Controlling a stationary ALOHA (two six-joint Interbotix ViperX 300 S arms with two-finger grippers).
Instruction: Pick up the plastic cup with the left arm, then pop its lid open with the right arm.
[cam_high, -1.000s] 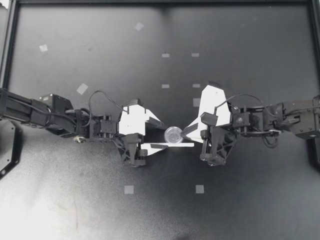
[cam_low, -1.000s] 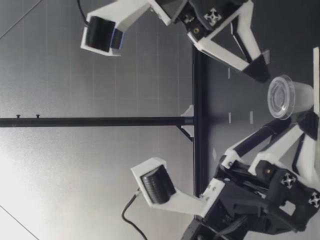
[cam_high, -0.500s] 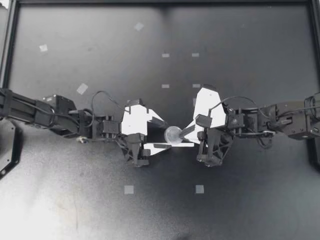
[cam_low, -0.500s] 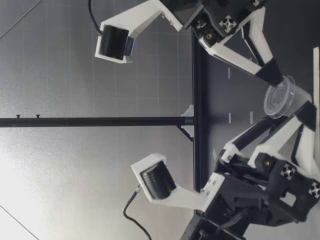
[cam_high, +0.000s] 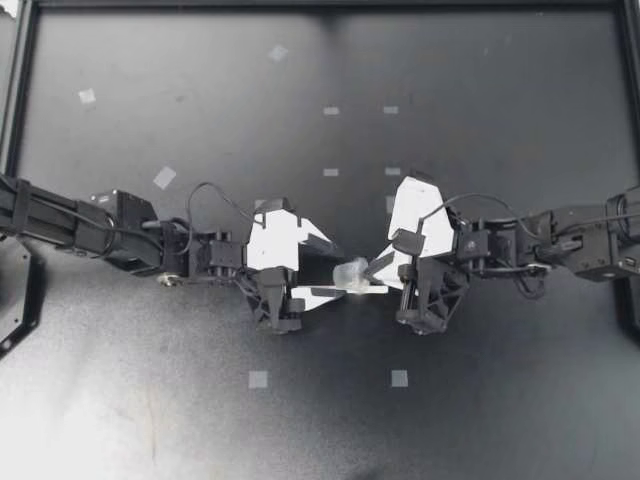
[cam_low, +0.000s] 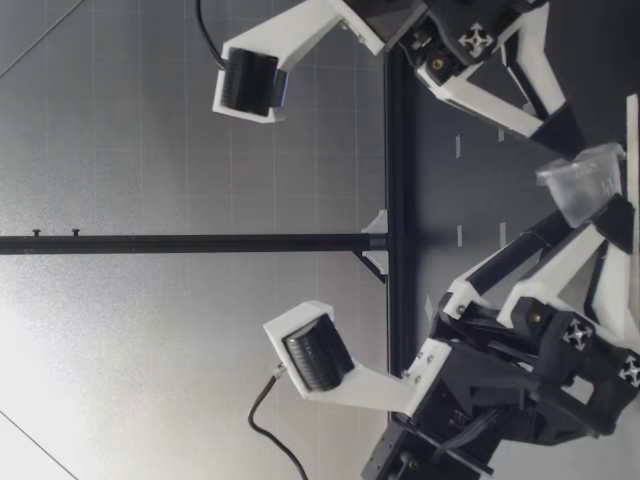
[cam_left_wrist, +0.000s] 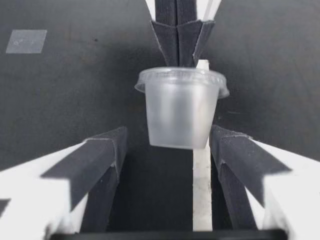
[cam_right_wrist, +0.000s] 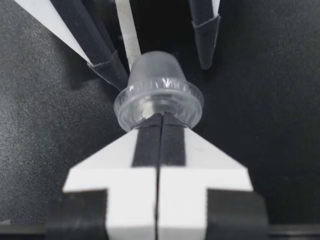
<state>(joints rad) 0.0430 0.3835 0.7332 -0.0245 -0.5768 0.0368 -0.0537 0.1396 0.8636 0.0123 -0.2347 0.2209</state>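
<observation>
A small clear plastic cup (cam_high: 350, 272) lies tipped over between my two grippers, mouth toward my right one. My right gripper (cam_high: 368, 272) is shut, and its joined tips rest at the cup's rim (cam_right_wrist: 160, 116); I cannot see a grip on it. My left gripper (cam_high: 330, 272) is open, its fingers on both sides of the cup's base with small gaps (cam_left_wrist: 169, 134). From the left wrist, the cup (cam_left_wrist: 181, 110) hangs ahead between the dark pads (cam_left_wrist: 107, 150). The low view shows the cup (cam_low: 590, 185) tilted just above the table.
A thin white strip (cam_high: 345, 291) lies on the dark table under the cup. Small pale tape squares (cam_high: 258, 379) dot the table, two (cam_high: 399, 378) nearer its front. A black frame (cam_high: 20, 100) borders the table.
The cup stood upright a second ago and now lies tipped with its mouth toward my right gripper. The right fingertips have sunk lower, and my left gripper has edged closer around the cup.
</observation>
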